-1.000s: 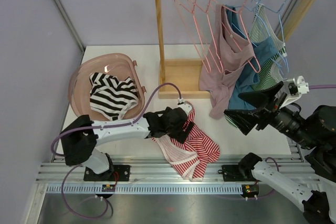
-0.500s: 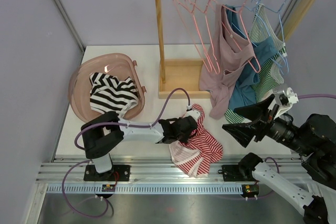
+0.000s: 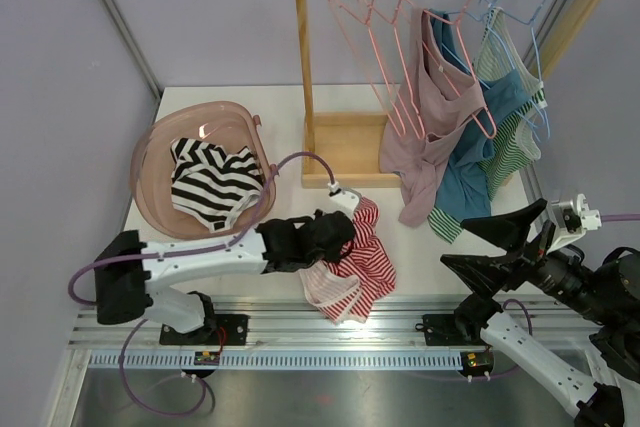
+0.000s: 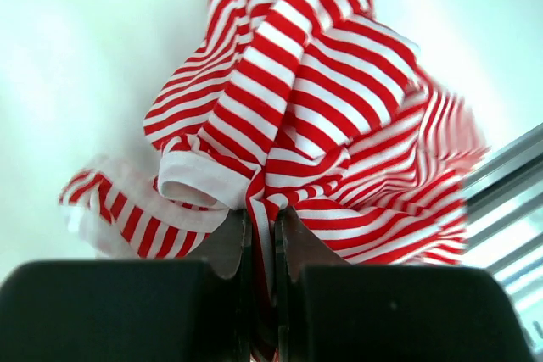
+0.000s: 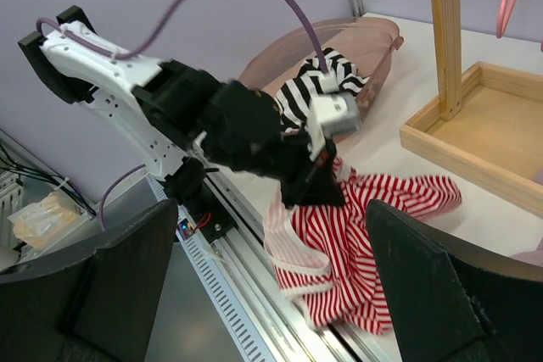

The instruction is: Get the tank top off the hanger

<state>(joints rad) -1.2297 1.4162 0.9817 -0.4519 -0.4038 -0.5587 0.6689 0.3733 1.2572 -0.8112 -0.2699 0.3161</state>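
Note:
A red-and-white striped tank top (image 3: 368, 265) hangs bunched over the table's front edge, off any hanger. My left gripper (image 3: 343, 238) is shut on a fold of it; in the left wrist view the cloth (image 4: 322, 116) is pinched between the nearly touching fingers of the gripper (image 4: 260, 219). Empty pink hangers (image 3: 372, 37) hang on the wooden rack (image 3: 304, 67). My right gripper (image 3: 487, 252) stands open and empty at the front right, clear of the rack. Its wrist view shows the striped top (image 5: 382, 252) below the left arm.
A mauve tank top (image 3: 432, 117), a blue one (image 3: 468, 162) and a green-striped one (image 3: 512, 142) hang on hangers at the rack's right end. A pink basket (image 3: 150, 152) at the left holds a black-and-white striped garment (image 3: 210, 182). The metal rail (image 3: 300, 332) runs along the near edge.
My left gripper closed on the red-striped top and drew it left, lifting it into a bunch. The right arm pulled back toward the front right corner, still open.

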